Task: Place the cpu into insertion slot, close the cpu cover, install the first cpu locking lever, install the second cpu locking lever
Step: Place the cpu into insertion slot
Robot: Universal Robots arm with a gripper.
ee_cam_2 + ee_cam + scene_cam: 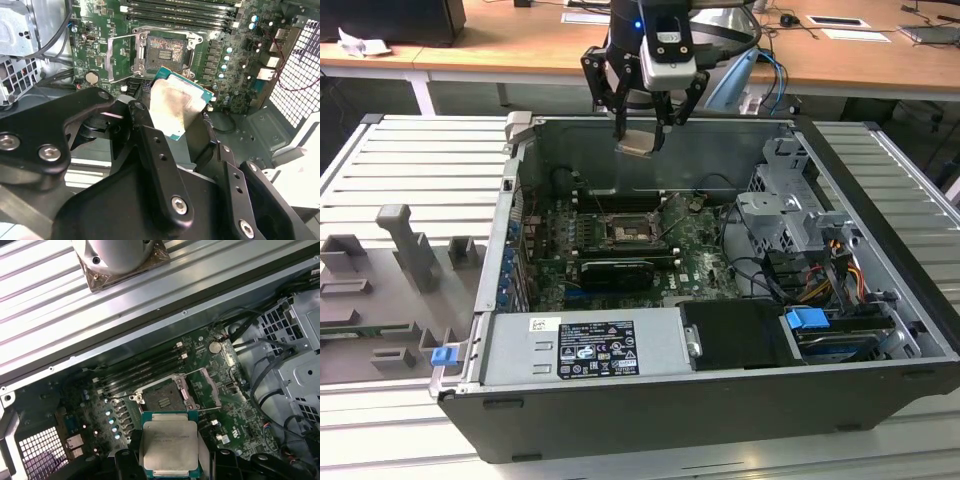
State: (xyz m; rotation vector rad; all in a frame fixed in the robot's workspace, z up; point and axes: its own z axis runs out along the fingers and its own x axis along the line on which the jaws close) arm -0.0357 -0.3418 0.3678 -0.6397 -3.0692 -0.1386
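Note:
My gripper (640,141) hangs above the back wall of the open computer case, shut on the cpu (638,144), a flat square chip with a pale metal top. In the second wrist view the cpu (177,102) (169,447) sits tilted between the black fingers (150,145), well above the board. The insertion slot (624,232) (162,50) (162,401) lies uncovered on the green board, its dark pin field showing. The cpu cover (119,57) (207,386), a thin silver frame, stands swung open beside the socket.
Long black memory slots (180,12) run along one side of the socket. A black card (617,272), a grey power supply (585,345) and a drive cage (785,215) with cables share the case. Grey fixture blocks (410,250) stand on the ribbed table at the exterior view's left.

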